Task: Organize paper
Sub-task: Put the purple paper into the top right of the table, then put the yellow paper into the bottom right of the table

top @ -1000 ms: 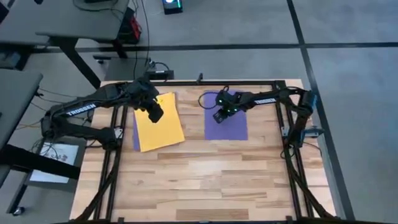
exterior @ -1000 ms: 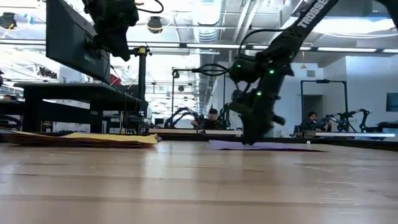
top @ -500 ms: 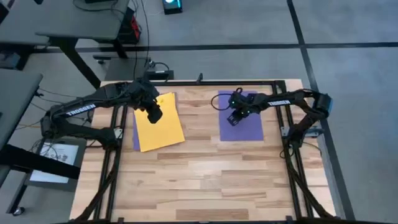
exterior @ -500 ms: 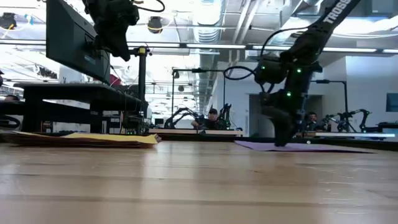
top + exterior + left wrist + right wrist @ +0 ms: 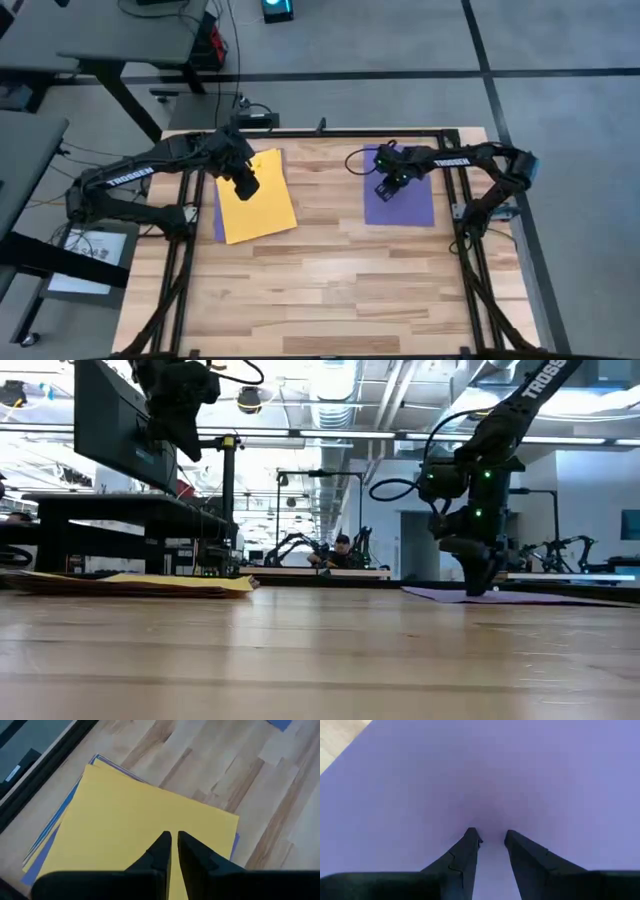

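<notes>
Now the right gripper (image 5: 384, 190) presses its slightly parted fingertips flat onto the purple sheet (image 5: 400, 203) at the table's right, probably to slide it, while the left gripper (image 5: 247, 185), nearly clenched and empty, hovers over the yellow-topped stack (image 5: 255, 197).

I see a yellow sheet (image 5: 257, 196) topping a stack with purple-blue edges on the desk's left; a single purple sheet (image 5: 402, 200) lies flat, right.
</notes>
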Controlling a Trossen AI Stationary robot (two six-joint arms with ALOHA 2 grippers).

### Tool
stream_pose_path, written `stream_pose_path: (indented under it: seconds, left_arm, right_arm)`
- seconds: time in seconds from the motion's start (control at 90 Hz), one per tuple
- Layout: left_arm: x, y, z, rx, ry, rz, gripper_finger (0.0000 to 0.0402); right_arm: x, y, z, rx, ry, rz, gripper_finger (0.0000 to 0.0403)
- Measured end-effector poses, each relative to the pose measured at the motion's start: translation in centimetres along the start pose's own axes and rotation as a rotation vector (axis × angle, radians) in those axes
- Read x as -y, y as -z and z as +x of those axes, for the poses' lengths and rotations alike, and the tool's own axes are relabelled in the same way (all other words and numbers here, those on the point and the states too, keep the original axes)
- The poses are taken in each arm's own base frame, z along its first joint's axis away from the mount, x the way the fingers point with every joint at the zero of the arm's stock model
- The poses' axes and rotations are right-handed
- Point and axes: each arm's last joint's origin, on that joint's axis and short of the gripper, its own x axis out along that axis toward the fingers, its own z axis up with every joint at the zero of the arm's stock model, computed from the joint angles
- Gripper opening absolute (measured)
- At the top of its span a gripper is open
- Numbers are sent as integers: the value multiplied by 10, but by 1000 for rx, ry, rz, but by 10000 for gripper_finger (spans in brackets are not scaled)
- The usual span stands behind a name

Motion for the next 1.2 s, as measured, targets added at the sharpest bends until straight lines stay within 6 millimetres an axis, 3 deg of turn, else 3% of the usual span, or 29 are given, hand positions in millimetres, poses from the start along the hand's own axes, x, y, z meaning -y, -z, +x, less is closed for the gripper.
stream_pose_path:
  seconds: [0.078, 0.244, 0.378, 0.467, 0.6, 0.822, 1.033, 1.2]
  left_arm:
    - [0, 1, 0, -5, -1, 0, 17]
    - [-1, 3, -1, -26, -5, 0, 17]
    - [-1, 6, 0, -52, -10, -5, 17]
    - [-1, 12, 8, -79, -16, -19, 17]
    - [-3, 28, 30, -142, -28, -44, 17]
    - [-8, 61, 70, -213, -43, -88, 17]
    - [-12, 71, 77, -254, -60, -110, 17]
    - [-12, 71, 77, -253, -60, -106, 17]
  right_arm:
    - [-2, -2, -14, 25, -16, -20, 102]
    - [-17, -21, -64, 257, -103, -46, 102]
    - [-42, -37, -94, 481, -221, -88, 102]
    - [-65, -48, -100, 594, -321, -142, 102]
    - [-105, -69, -89, 634, -415, -222, 102]
    - [-171, -117, -51, 520, -626, -353, 102]
    - [-221, -151, -26, 538, -654, -415, 102]
    - [-242, -153, -5, 435, -630, -442, 102]
